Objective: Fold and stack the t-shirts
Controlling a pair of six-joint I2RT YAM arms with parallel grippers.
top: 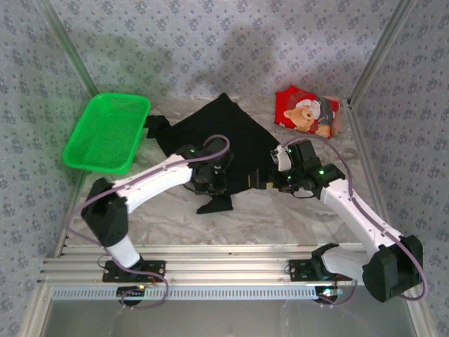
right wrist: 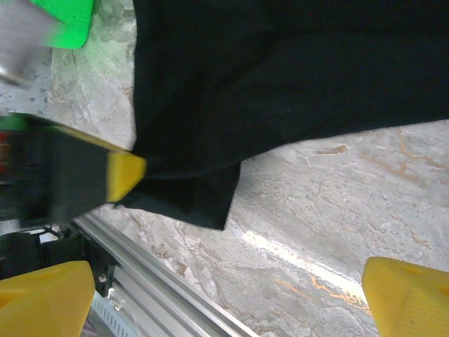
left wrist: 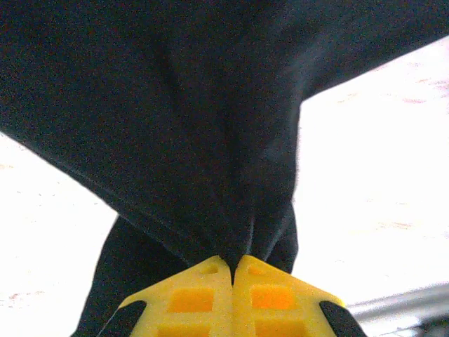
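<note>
- The left hand (left wrist: 233, 263) has its two yellow, blocky fingers pressed together on a pinch of the black t-shirt (left wrist: 175, 105). The soft matte cloth gathers into tight pleats at the fingertips and fans out above them in long folds.
- In the top view the left hand (top: 210, 184) sits at the near edge of the black t-shirt (top: 224, 133). A small pointed flap of the cloth hangs out at its 6 o'clock.
- The right hand (right wrist: 224, 295) stands wide open, gripping nothing. Its yellow fingers sit at the bottom corners of its wrist view, with bare stone-patterned surface (right wrist: 337, 189) between them.
- From above, the right hand (top: 270, 179) is at 3 o'clock of the left hand, just beside the shirt's near hem.
- The black t-shirt (right wrist: 280, 70) lies spread on the surface (top: 280, 217) as a rough diamond around the middle, one corner pointing to 12 o'clock.
- The red t-shirt (top: 309, 112), printed with a teddy bear in a Santa hat, lies folded into a compact bundle at 2 o'clock, apart from the black one.
- A bright green plastic mesh basket (top: 105, 132), rectangular with rounded corners, sits at 10 o'clock.
- A ribbed aluminium rail (top: 231, 270) runs along the near edge at 6 o'clock.
</note>
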